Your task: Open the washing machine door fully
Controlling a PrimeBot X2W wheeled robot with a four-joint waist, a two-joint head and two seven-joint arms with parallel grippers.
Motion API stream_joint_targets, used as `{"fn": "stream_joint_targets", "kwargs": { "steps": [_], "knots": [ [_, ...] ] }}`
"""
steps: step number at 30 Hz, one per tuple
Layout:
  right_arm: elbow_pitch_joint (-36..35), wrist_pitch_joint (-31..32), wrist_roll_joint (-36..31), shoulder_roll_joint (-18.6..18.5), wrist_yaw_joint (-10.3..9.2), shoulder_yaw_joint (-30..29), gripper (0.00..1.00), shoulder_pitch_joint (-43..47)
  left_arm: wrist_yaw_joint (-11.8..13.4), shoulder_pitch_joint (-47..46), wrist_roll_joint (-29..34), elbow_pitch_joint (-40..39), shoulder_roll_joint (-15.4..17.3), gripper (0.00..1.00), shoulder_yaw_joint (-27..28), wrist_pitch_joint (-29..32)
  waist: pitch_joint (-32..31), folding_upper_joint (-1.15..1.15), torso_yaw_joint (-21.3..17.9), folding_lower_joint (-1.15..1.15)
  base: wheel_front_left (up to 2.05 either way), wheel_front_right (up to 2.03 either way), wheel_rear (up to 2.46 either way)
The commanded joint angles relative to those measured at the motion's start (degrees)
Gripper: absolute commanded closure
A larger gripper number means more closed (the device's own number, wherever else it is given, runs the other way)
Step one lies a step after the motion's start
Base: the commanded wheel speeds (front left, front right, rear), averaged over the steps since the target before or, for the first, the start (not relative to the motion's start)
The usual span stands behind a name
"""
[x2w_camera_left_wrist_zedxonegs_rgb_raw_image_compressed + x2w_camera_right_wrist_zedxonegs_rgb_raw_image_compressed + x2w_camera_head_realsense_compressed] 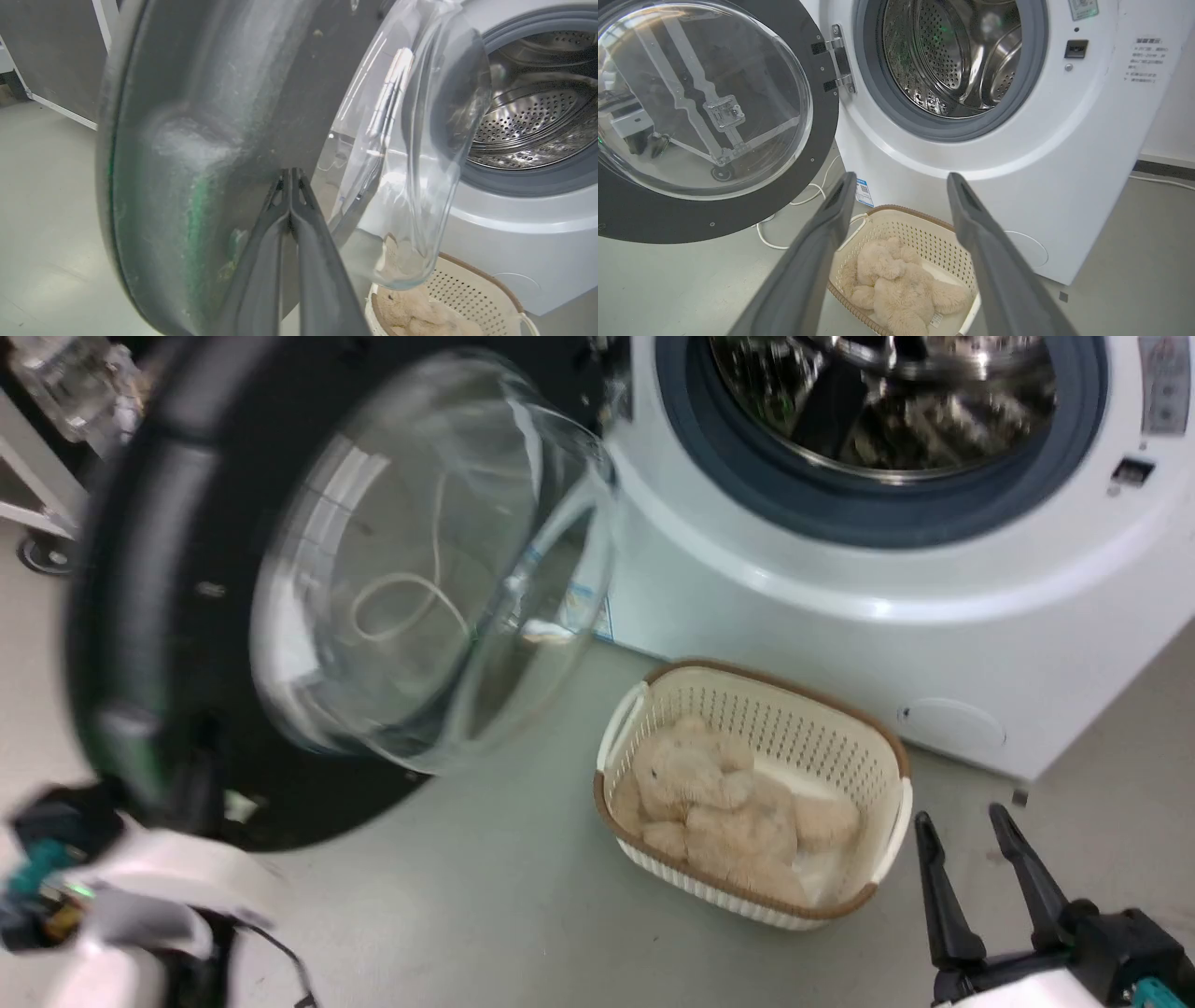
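On the hinge side of the white washer (840, 616), the washing machine door (373, 560) stands swung well away from the steel drum (952, 60), out over the floor (467, 896) beside the basket (794, 728). We judge it a stiff, fairly heavy disc that moves only along the arc of its hinge (838, 60), so it answers to a sideways push, not a lift. Its black rim (824, 140) looks glossy and likely slippery; the glass bowl (700, 102) is the fragile part, and we would keep off it. The best place to bear on is the rim at the free edge, farthest from the hinge. Being round, it has no long axis; it stands upright on edge, with the bulge of the bowl facing us and the basket. The left gripper (290, 173) has its jaws pressed together with nothing between them, tips at the dark inner face of the rim just beside the bowl; whether they touch it we cannot tell. The right gripper (962, 814) hangs near the basket, jaws spread and empty.
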Motion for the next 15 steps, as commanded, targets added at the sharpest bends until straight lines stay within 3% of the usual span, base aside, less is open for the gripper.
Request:
{"fn": "stream_joint_targets", "kwargs": {
  "steps": [1,12,15],
  "knots": [
    [-0.71,0.40,-0.81,0.14,0.03,0.17,0.00,-1.12,-0.69,-2.39,-0.57,1.41,2.01,1.00,1.52,0.43,3.42,0.00,-1.42,-0.01,0.00,0.00,0.00],
    [-4.03,2.25,-3.90,0.14,0.03,-2.44,0.00,-4.37,-4.42,-16.42,-4.04,17.56,13.15,1.00,9.19,1.28,11.15,0.00,-4.63,-0.01,0.00,0.00,0.00],
    [-4.00,2.31,-4.03,0.14,0.03,-2.63,0.00,-5.49,-6.15,-21.44,-3.70,25.08,15.83,1.00,10.00,-2.24,12.01,0.00,-5.65,-0.01,0.00,0.00,0.00]
  ]
}}
